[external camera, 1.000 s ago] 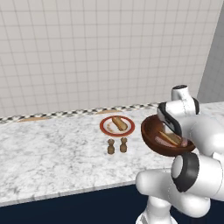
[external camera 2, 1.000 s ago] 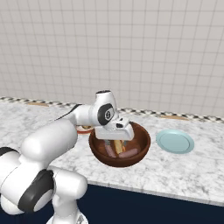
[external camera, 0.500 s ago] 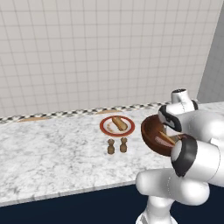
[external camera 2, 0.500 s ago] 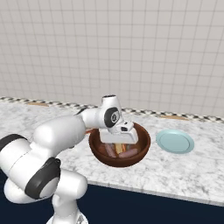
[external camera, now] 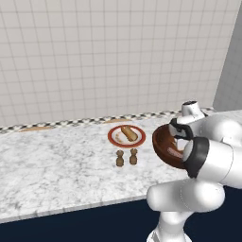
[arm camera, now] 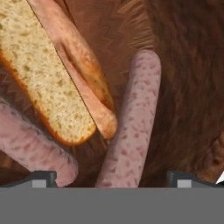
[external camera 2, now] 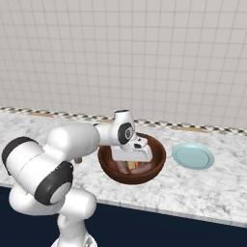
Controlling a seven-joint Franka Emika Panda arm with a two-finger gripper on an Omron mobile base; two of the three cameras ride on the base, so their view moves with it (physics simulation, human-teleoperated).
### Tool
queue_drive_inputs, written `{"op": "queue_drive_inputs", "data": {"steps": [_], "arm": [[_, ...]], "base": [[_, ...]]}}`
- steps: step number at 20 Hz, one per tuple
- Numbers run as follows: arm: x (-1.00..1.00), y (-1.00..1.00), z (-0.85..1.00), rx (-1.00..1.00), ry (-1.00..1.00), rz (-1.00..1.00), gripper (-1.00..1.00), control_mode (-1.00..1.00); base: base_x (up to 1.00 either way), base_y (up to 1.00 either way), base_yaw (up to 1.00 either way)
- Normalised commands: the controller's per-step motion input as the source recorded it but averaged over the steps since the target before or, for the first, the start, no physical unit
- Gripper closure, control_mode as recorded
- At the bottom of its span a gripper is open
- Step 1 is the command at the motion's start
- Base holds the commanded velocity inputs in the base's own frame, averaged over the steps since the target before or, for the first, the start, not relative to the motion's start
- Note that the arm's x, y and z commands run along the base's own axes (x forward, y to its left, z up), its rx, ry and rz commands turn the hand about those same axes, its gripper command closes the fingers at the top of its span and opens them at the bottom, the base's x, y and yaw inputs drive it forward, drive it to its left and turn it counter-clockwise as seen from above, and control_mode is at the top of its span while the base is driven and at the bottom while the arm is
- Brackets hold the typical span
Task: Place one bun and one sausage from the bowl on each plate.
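The dark reddish-brown bowl stands on the marble counter, between the red-rimmed plate and the teal-rimmed plate. A tan bun-like piece lies on the red-rimmed plate; the teal plate is bare. My gripper reaches down into the bowl and is open. In the hand view its fingertips stand wide apart, either side of a pale pink sausage on the bowl's floor. A cut bun lies to the left, with a second sausage under it.
Two small brown shakers stand on the counter in front of the red-rimmed plate. A tiled wall runs along the back of the counter. My own arm covers the right part of the bowl in the left base view.
My hand has sunk slightly deeper into the bowl and the arm's links have swung upward. The jaws stayed open; bowl and plates have not moved.
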Motion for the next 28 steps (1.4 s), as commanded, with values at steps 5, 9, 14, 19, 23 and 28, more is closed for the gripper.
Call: {"op": "queue_drive_inputs", "data": {"steps": [5,9,14,19,23,28], "arm": [[0.00,-0.07,-0.14,0.00,0.06,0.00,-1.00,-1.00],[0.00,-0.09,-0.06,0.00,0.09,0.00,-1.00,-1.00],[0.00,-0.13,-0.12,-0.03,0.09,0.00,-1.00,-1.00],[0.00,-0.06,-0.05,-0.01,0.08,0.00,-1.00,-1.00],[0.00,0.00,-0.14,0.00,0.02,0.00,-1.00,-1.00],[-0.10,0.00,-0.29,0.00,-0.22,0.00,1.00,-1.00]], "base": [[0.00,0.00,0.00],[0.00,0.00,0.00],[0.00,0.00,0.00],[0.00,0.00,0.00],[0.00,0.00,0.00],[0.00,0.00,0.00]]}}
